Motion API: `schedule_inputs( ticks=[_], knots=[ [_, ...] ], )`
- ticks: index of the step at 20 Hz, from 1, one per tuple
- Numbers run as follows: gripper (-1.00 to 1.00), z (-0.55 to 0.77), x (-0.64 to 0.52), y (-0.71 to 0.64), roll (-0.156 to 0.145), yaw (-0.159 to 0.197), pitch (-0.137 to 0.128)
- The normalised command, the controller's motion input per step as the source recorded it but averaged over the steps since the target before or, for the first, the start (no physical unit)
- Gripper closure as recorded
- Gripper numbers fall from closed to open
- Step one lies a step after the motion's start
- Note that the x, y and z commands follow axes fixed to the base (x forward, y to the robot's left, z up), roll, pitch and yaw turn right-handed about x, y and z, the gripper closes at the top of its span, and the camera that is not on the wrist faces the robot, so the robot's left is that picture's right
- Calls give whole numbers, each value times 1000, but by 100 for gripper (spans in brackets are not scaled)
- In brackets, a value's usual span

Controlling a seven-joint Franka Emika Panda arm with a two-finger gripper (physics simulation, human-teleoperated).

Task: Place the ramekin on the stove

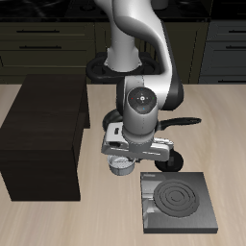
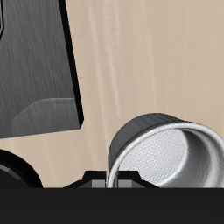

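Note:
The ramekin [image 1: 121, 170] is a small round grey-white cup with a lighter inside. It hangs under my gripper [image 1: 120, 160], which is shut on its rim, low over the table. In the wrist view the ramekin [image 2: 166, 153] fills the lower right of the frame close up, with my gripper [image 2: 116, 178] at its rim. The stove [image 1: 178, 200], a flat grey plate with dark coil rings and a light panel on one edge, lies nearer the table's front edge, a short way beside the ramekin. Its corner [image 2: 35, 74] shows in the wrist view.
A large dark wooden box [image 1: 43, 135] stands on the table beside the arm, on the side away from the stove. A black frying pan's handle [image 1: 183, 122] sticks out behind the arm. Bare tabletop [image 1: 106, 216] lies in front of the ramekin.

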Motion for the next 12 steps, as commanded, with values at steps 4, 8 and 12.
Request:
schedule_inputs(
  ticks=[4, 8, 12],
  knots=[
    [100, 112, -42, -35, -5, 8, -24],
    [100, 154, -5, -29, -11, 27, -18],
    [100, 356, -95, -24, -21, 28, -44]
  ],
)
